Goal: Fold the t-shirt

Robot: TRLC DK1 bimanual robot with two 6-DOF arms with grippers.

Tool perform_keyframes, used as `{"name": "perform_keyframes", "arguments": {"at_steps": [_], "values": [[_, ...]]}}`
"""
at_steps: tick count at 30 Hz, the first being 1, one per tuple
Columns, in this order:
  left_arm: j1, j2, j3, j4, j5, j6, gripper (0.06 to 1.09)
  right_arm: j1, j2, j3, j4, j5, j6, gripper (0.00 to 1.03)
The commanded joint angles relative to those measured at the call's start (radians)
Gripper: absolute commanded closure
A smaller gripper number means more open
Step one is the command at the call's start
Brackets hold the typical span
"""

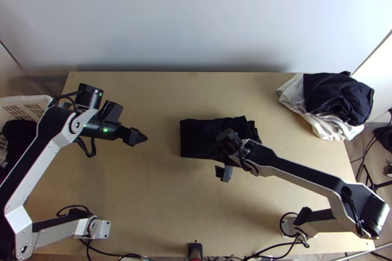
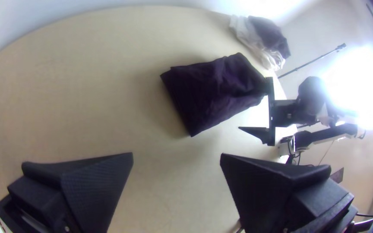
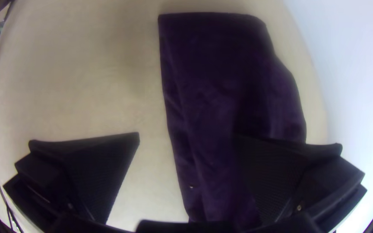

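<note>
Dark t-shirt (image 1: 196,138) folded into oblong, lying partly beneath right gripper (image 1: 221,158). Long axis runs crosswise over table (image 1: 161,202); straight end points toward side of left gripper (image 1: 135,137), rumpled end toward right arm's side. Right gripper's fingers spread apart, one over t-shirt, other off its near edge. Left gripper's fingers apart too, not touching t-shirt. Clothes pile (image 1: 338,97) well apart, beyond right gripper.

T-shirt (image 1: 196,138): matt cloth, creased | table (image 1: 147,187): smooth, matt wood | left gripper (image 1: 138,137): matt, finely ridged inside | basket (image 1: 29,98): plastic | arm links (image 1: 63,137): smooth metal
</note>
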Motion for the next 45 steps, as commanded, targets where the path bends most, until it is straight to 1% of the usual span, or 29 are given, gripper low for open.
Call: {"name": "perform_keyframes", "arguments": {"at_steps": [1,4,11,12,13,16,17,19,20,22,23,27,29,32,36,45], "values": [[0.03,-0.022,-0.019,-0.009,-0.001,0.003,0.11,-0.002,0.06,-0.035,0.126,0.034,-0.01,0.03],[0.036,-0.02,-0.019,-0.009,-0.001,0.009,0.11,-0.014,0.076,-0.033,0.151,0.047,-0.013,0.03],[0.045,-0.017,-0.025,-0.011,0.001,0.018,0.11,-0.019,0.119,-0.044,0.218,0.112,-0.022,0.04],[0.045,-0.019,-0.025,-0.009,0.001,0.02,0.11,-0.019,0.127,-0.044,0.229,0.121,-0.016,0.05],[0.047,-0.019,-0.026,-0.009,0.001,0.021,0.11,-0.019,0.135,-0.043,0.231,0.13,-0.007,0.08],[0.057,-0.022,-0.031,-0.011,0.001,0.027,0.11,-0.019,0.153,-0.035,0.237,0.144,0.009,0.22],[0.06,-0.022,-0.033,-0.012,0.001,0.029,0.11,-0.019,0.155,-0.033,0.237,0.144,0.012,0.31],[0.065,-0.026,-0.036,-0.012,0.001,0.037,0.11,-0.017,0.152,-0.039,0.252,0.147,0.013,0.54],[0.067,-0.028,-0.039,-0.014,0.001,0.04,0.11,-0.017,0.149,-0.043,0.261,0.15,0.013,0.67],[0.071,-0.029,-0.04,-0.015,0.001,0.044,0.11,-0.016,0.141,-0.047,0.277,0.161,0.013,0.97],[0.073,-0.029,-0.04,-0.015,0.001,0.047,0.11,-0.017,0.138,-0.047,0.277,0.164,0.015,1.0],[0.08,-0.031,-0.036,-0.015,0.004,0.049,0.11,-0.026,0.095,-0.05,0.272,0.185,0.023,1.0],[0.085,-0.035,-0.034,-0.015,0.005,0.049,0.11,-0.057,0.052,-0.027,0.251,0.189,0.042,1.0],[0.091,-0.039,-0.039,-0.018,0.007,0.052,0.11,-0.124,-0.005,0.022,0.179,0.193,0.065,1.0],[0.093,-0.037,-0.04,-0.02,0.007,0.053,0.11,-0.22,-0.077,0.114,0.126,0.192,0.069,1.0],[0.093,-0.022,-0.031,-0.017,0.007,0.052,0.11,-0.394,-0.158,0.327,0.1,0.189,0.07,1.0]]}}
